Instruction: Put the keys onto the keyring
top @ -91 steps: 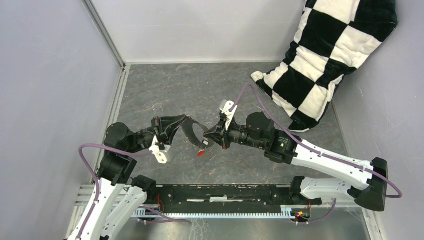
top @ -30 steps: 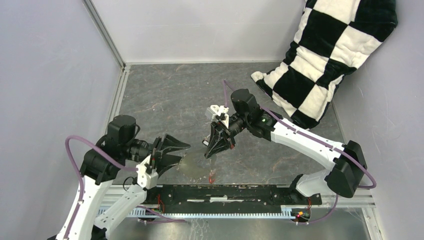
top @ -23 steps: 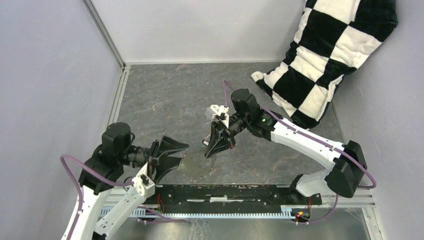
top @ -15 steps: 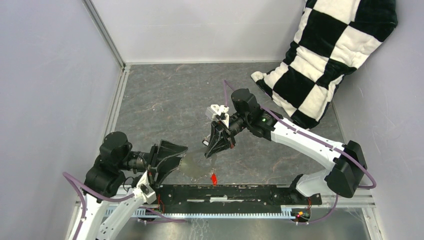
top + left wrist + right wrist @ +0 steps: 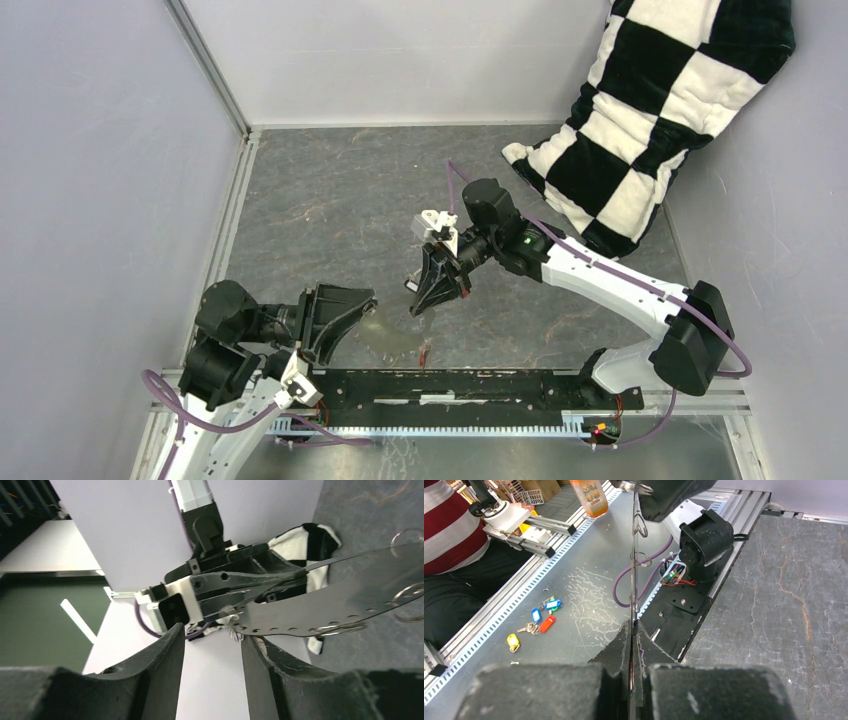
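The keyring (image 5: 385, 335) is a thin grey metal piece that shows blurred between the two grippers. My right gripper (image 5: 420, 305) points roughly level and is shut on its edge. In the right wrist view the keyring (image 5: 633, 580) stands edge-on, pinched between the shut fingers (image 5: 621, 645), with small wire rings along it. A red key (image 5: 424, 352) hangs blurred below the ring. My left gripper (image 5: 358, 318) is open. In the left wrist view the keyring (image 5: 340, 605) lies by the tip of one finger (image 5: 257, 665), with nothing between the jaws.
A black-and-white checkered pillow (image 5: 660, 110) leans in the far right corner. Grey walls close in the left, back and right sides. The arms' mounting rail (image 5: 450, 385) runs along the near edge. Several loose coloured key tags (image 5: 539, 620) lie on the metal surface beyond it.
My left arm has drawn back toward the near left corner, its gripper still beside the ring. The ring and the red key have swung. My right arm has moved and turned its gripper.
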You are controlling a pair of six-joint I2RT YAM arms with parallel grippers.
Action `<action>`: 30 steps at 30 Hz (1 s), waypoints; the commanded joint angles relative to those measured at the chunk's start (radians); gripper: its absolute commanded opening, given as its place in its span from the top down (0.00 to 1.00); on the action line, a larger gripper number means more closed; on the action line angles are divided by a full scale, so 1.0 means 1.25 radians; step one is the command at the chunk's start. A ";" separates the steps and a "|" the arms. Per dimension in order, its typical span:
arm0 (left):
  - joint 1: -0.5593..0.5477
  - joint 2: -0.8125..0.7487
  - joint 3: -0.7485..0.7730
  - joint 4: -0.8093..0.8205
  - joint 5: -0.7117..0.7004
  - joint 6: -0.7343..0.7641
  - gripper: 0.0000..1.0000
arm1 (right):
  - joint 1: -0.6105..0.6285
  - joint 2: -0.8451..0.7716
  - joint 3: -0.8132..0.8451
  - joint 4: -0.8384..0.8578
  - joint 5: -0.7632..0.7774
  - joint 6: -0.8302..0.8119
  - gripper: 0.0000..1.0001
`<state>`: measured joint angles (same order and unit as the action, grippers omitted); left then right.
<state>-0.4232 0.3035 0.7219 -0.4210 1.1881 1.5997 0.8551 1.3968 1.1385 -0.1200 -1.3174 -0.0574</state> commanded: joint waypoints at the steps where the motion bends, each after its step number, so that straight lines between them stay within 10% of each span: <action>1: -0.002 -0.010 -0.009 0.094 -0.017 0.047 0.49 | -0.009 -0.016 -0.010 0.031 0.004 -0.007 1.00; 30: -0.003 0.054 0.090 -0.267 -0.130 0.282 0.45 | -0.044 -0.047 0.021 -0.117 0.020 -0.105 1.00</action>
<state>-0.4232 0.3500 0.7944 -0.6910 1.0725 1.8835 0.8062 1.3674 1.1233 -0.2203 -1.2911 -0.1345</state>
